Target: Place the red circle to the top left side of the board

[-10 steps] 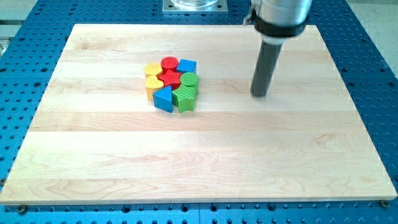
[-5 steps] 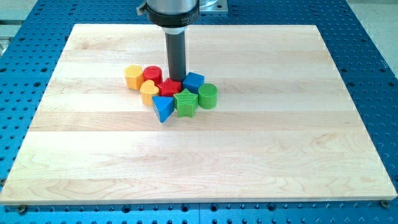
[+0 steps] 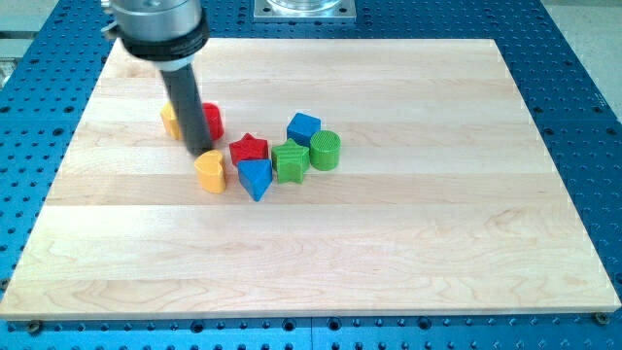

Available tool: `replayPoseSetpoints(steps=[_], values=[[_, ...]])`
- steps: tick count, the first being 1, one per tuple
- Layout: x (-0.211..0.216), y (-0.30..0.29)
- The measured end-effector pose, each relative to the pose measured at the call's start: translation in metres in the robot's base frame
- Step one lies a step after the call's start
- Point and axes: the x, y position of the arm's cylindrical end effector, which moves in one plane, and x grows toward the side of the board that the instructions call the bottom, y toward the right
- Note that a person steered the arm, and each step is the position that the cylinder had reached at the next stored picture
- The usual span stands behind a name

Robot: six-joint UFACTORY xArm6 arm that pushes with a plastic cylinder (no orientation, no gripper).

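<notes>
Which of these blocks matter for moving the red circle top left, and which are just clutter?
In the job: red circle, partly hidden behind the rod; my tip, just below it; board.

Lying about: yellow block behind the rod, yellow heart, red star, blue triangle, green star, blue cube, green cylinder.

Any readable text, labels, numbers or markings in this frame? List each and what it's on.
None readable.
Wooden board: bare, no print.
Blocks, such as the red circle and blue cube: no lettering.
Rod and my tip: no label visible.
Blue perforated table: only holes, no markings.
</notes>
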Motion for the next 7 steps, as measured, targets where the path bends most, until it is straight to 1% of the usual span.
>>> replayPoseSetpoints(steps=[1,2,3,4,5,6,7], values=[[-0.036,0.059],[-0.046,0.059],[0.003,0.053],[-0.003,0.029],[-0.055,0.029],[-0.069,0.025],[-0.045,0.026]])
